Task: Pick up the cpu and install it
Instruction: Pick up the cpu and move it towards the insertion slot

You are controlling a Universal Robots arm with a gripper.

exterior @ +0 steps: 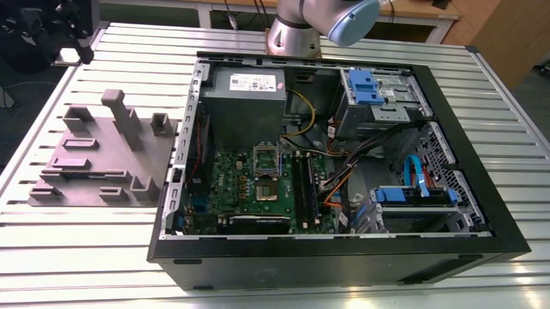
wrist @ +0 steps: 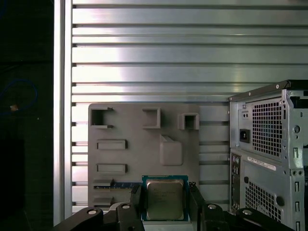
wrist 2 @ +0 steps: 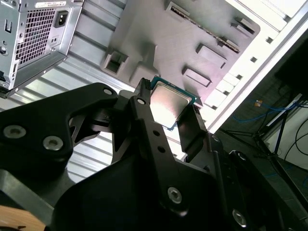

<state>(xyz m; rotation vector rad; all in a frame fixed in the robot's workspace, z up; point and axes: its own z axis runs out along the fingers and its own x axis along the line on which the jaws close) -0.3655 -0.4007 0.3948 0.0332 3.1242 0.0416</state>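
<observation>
cpu (wrist: 164, 201) | pinched between claw (wrist: 165, 190) fingers | one edge hidden behind claw

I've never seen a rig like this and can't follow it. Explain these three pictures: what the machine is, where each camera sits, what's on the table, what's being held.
The machine is a robot arm. The exterior view, from a camera off the arm, shows part of it at the far edge of a slatted metal table. On the table lie an open computer case, its green board showing, and, at the exterior view's left, a grey fixture with upright blocks. The two wrist views come from cameras riding on the arm, looking past its gripper. In both, the black fingers pinch a small square chip with a silver top, the cpu, with the fixture beyond it.
</observation>
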